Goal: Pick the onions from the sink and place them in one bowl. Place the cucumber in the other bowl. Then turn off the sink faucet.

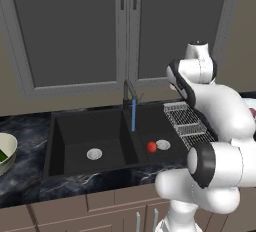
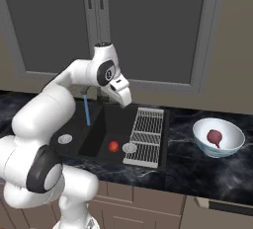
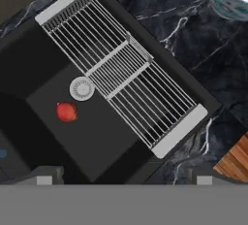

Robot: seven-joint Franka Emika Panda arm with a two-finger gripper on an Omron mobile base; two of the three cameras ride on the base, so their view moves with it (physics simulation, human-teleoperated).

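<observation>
One bright red-orange onion (image 1: 151,147) (image 2: 113,146) (image 3: 67,112) lies in the right basin of the black sink (image 1: 75,126), beside the silver drain (image 3: 82,88). The dull pinkish-red onion (image 2: 214,136) rests in the small white-bluish bowl (image 2: 232,143) (image 3: 220,3) on the counter to the right. At the far left, the cream bowl (image 1: 9,146) holds the dark green cucumber (image 1: 2,156). Blue water (image 1: 133,116) runs from the faucet (image 1: 127,91). My gripper (image 3: 123,179) (image 2: 123,95) hangs open and empty high above the right basin and rack.
A wire drying rack (image 3: 123,69) (image 2: 147,134) covers the right side of the right basin. The dark marble counter (image 2: 188,169) runs on both sides. A wooden surface (image 3: 236,163) shows past the counter's edge. A grey-framed window is behind the sink.
</observation>
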